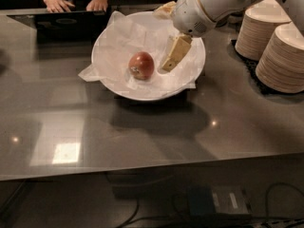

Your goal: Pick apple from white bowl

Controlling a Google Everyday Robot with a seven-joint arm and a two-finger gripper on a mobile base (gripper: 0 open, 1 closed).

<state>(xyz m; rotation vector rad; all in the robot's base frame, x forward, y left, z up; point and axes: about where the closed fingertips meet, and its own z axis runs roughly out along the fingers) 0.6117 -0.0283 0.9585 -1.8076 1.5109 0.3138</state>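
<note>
The apple [141, 65], small and reddish-orange, lies near the middle of the white bowl [142, 96], which is lined with crumpled white paper [118, 42]. My gripper [162, 41] hangs over the right half of the bowl on a white arm coming in from the upper right. Its beige fingers [175, 54] are spread open, the lower one pointing down just right of the apple without touching it. The gripper holds nothing.
The bowl stands on a grey reflective table [142, 137]. Two stacks of beige paper plates [281, 56] stand at the right on a black mat. A dark laptop [66, 23] and a person's hands [59, 4] are at the far edge.
</note>
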